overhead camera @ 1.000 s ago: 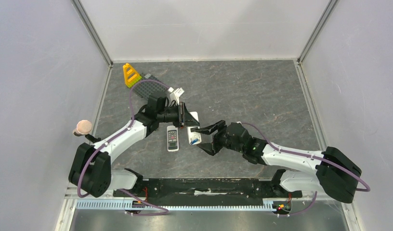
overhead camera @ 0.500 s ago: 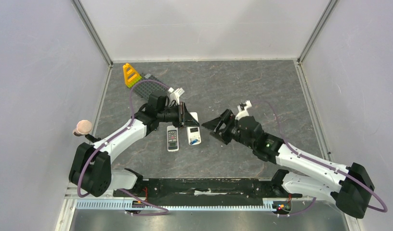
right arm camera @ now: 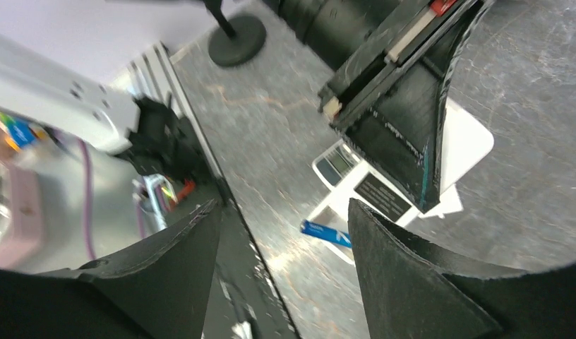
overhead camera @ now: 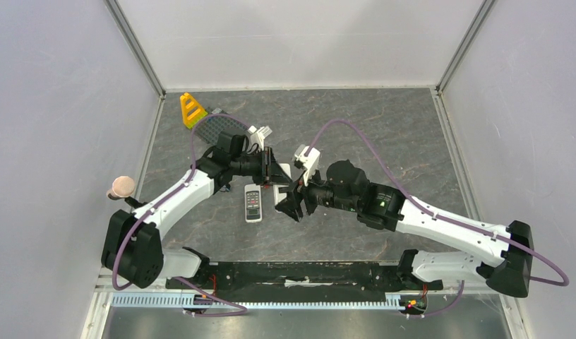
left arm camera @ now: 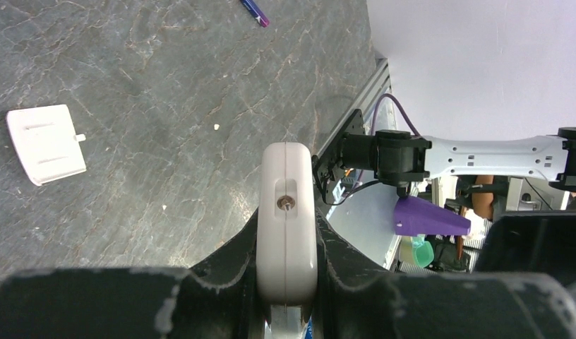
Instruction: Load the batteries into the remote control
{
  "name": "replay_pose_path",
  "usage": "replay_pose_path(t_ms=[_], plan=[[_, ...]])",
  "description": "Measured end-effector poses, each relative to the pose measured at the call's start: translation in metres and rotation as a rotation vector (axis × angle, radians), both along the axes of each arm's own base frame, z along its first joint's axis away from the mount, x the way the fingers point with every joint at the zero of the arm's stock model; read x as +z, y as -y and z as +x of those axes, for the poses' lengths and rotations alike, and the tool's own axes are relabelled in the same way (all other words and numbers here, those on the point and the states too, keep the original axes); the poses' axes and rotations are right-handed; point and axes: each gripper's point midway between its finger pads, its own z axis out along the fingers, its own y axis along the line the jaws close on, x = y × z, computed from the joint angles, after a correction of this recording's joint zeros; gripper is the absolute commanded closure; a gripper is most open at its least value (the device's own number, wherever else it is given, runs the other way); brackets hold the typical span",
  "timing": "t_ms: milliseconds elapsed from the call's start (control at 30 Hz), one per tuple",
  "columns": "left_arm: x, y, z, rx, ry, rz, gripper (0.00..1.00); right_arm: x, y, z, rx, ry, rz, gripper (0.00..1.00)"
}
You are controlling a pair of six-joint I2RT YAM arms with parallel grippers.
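My left gripper [overhead camera: 277, 173] is shut on the white remote control [left arm camera: 288, 233], clamping its sides; the remote is held above the table with its back up. One blue battery [right arm camera: 326, 233] lies at the remote's near end, by the printed label [right arm camera: 384, 196]; whether it is seated I cannot tell. My right gripper [right arm camera: 284, 212] hovers open just over that end, the battery between and below its fingers, untouched. In the top view the right gripper [overhead camera: 291, 201] covers the remote's lower half. Another blue-purple battery [left arm camera: 255, 10] lies loose on the table, and the white battery cover [left arm camera: 45, 143] lies apart.
A second, grey remote with buttons [overhead camera: 253, 204] lies just left of the held one. A yellow toy [overhead camera: 192, 109] and a grey studded board [overhead camera: 222, 127] sit at the back left. White walls close in the table on three sides.
The right gripper swung away to the right of the remote, then came back over its near end with the wrist turned. The left gripper held still on the remote.
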Motion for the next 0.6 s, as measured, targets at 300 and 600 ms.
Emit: replay_pose_path(t_ms=[300, 600], plan=[[0.000, 0.004, -0.009, -0.059, -0.078, -0.015, 0.98, -0.031, -0.008, -0.022, 0.151, 0.152, -0.169, 0.40], [0.004, 0.005, -0.013, -0.083, -0.090, -0.029, 0.98, -0.057, -0.009, -0.013, 0.126, 0.157, -0.260, 0.46]])
